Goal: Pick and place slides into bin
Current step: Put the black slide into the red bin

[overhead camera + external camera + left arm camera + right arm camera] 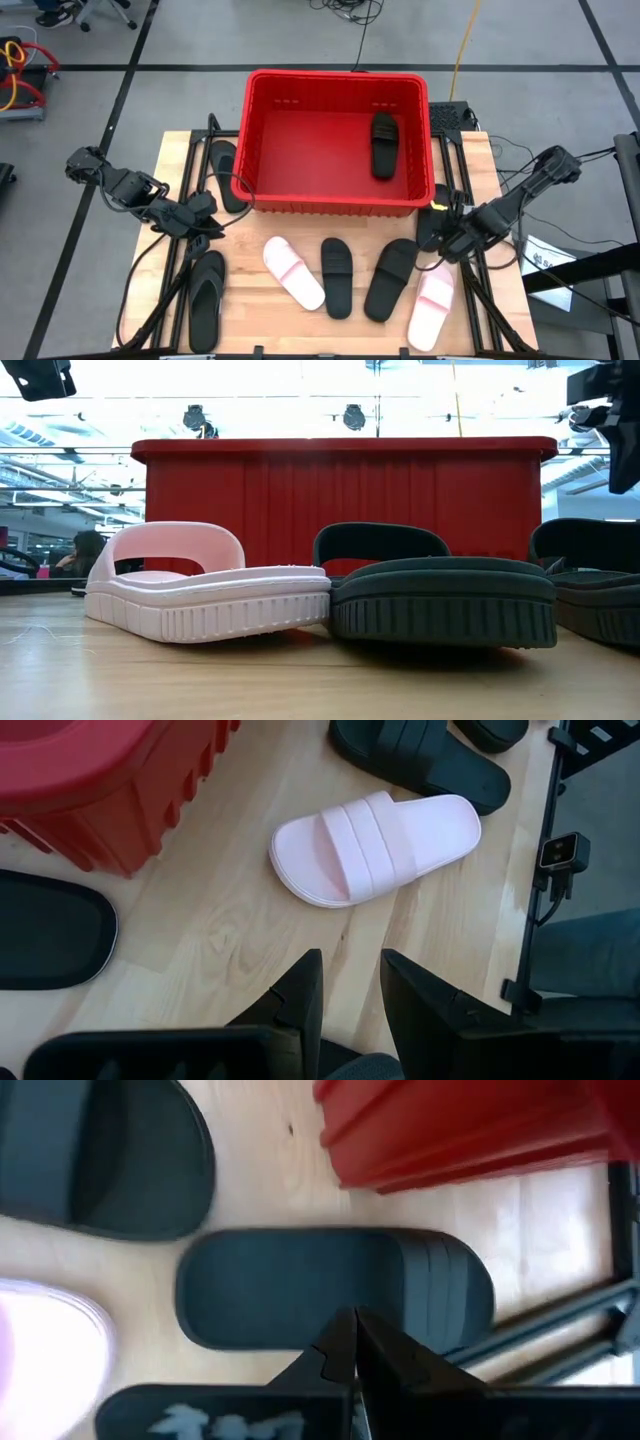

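The red bin (pixel 338 205) stands at the table's far middle with one black slide (pixel 384 145) lying flat in it. On the table lie two pale pink slides (pixel 293 272) (pixel 432 307), three black slides (pixel 337 277) (pixel 391 278) (pixel 430 222) and two black flip-flops (pixel 225 172) (pixel 205 298). My left gripper (pixel 350 995) is open and empty over bare wood left of the nearer pink slide (pixel 375 845). My right gripper (pixel 352 1335) is shut, over the black slide (pixel 335 1285) at the bin's right near corner. My right gripper's shut fingertips (pixel 340 1342) stand over one long side of the black slide (pixel 300 1335), coming from above. I cannot tell whether they touch it. The slide lies flat on the table, sole down.
The bin's wall (pixel 110 810) rises close to my left gripper, with a black flip-flop (pixel 45 930) beside it. Black frame rails (pixel 188 170) (pixel 470 300) and cables run along both table sides. Bare wood shows between the bin and the row of slides (pixel 330 228).
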`<action>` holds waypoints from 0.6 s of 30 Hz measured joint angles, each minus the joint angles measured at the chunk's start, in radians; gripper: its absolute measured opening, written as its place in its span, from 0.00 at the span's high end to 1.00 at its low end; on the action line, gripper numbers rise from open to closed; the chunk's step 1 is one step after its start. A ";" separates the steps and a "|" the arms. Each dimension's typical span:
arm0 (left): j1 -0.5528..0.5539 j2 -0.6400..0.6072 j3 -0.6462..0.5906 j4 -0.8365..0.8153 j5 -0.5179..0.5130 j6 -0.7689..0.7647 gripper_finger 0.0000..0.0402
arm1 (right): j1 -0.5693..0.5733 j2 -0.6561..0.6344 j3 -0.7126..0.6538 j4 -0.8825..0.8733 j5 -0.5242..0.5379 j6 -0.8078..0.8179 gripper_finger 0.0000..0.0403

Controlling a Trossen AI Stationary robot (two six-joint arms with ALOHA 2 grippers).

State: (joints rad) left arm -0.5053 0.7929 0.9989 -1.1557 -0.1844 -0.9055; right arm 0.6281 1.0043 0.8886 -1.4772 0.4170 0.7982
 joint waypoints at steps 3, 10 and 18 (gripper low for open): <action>0.000 0.000 0.000 0.000 0.000 -0.014 0.76 | 0.000 0.019 0.000 -0.012 0.001 0.001 1.00; 0.000 0.000 0.000 0.000 0.000 -0.017 0.76 | -0.001 0.029 -0.026 -0.024 -0.003 0.018 0.90; 0.000 0.000 0.000 0.000 -0.001 -0.017 0.76 | -0.001 0.029 -0.116 -0.009 0.006 0.047 0.68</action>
State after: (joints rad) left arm -0.5053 0.7929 0.9989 -1.1554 -0.1852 -0.9230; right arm 0.6270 1.0332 0.7726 -1.4857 0.4232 0.8450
